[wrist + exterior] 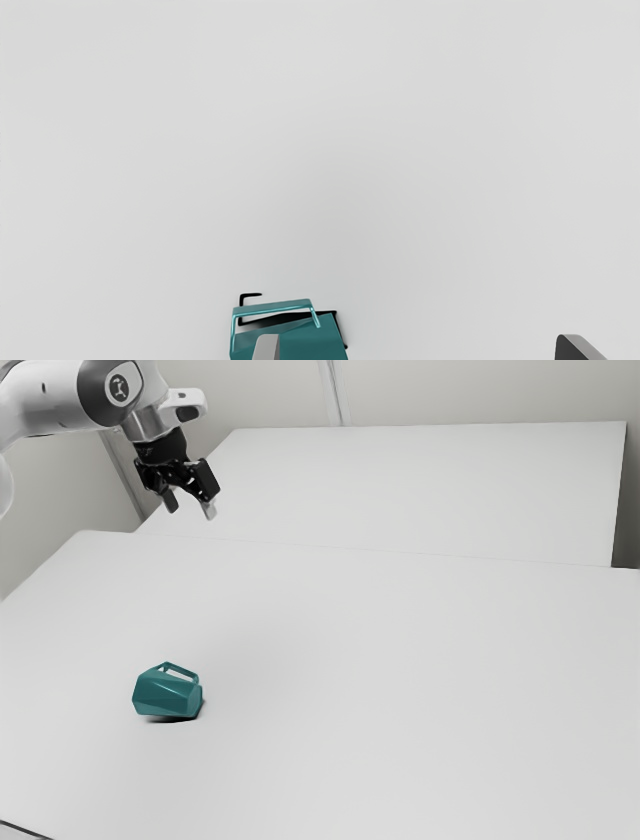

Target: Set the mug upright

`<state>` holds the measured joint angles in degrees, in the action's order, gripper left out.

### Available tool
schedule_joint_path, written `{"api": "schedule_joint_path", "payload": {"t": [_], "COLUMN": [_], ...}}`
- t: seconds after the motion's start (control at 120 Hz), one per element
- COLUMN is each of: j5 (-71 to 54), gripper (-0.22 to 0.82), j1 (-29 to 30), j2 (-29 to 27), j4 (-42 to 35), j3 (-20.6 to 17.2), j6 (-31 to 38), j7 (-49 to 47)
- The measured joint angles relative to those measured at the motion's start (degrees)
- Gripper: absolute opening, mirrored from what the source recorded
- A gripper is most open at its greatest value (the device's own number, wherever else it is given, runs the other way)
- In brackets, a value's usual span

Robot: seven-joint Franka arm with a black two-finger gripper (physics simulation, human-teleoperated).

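Note:
In the exterior view my gripper (pixel 190 510) hangs high above the far part of the table, well away from the mug. The teal faceted mug (pixel 168 693) lies on its side toward the exterior view's lower left, its handle on the upper side. In the wrist view my gripper (pixel 415 347) is open, its two fingertips wide apart. One fingertip overlaps the mug (pixel 305 340) in that picture, and part of the mug's body is cut off there; its handle and a dark shadow beside it are visible.
The mug lies on a broad white table (pixel 380 690). Beyond the table's far edge is another large white surface (pixel 430 490), with pale walls behind it. A thin dark line crosses the exterior view's lower left corner.

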<state>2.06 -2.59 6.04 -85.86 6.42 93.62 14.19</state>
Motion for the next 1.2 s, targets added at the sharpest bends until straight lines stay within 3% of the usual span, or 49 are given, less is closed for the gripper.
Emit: {"api": "schedule_joint_path", "payload": {"t": [0.325, 0.467, 0.617, 0.792, 1.042, 1.2], "j5": [0.02, 2.74, 10.21, 17.44, 23.25, 25.65], "gripper": [0.60, 0.60, 0.60, 0.60, 0.60, 0.60], "j1": [0.30, 1.38, 0.65, 5.15, 7.72, 9.88], "j2": [-0.35, -4.64, -9.85, -11.94, -11.30, -6.19], "j4": [-1.37, -6.94, -15.05, -21.33, -28.11, -29.48], "j3": [0.13, 0.70, 6.21, 13.72, 19.27, 20.91], "j6": [0.40, 0.66, 0.78, 0.61, -0.25, -1.41], "j7": [0.96, 1.27, 3.73, 9.93, 20.47, 27.11]}}
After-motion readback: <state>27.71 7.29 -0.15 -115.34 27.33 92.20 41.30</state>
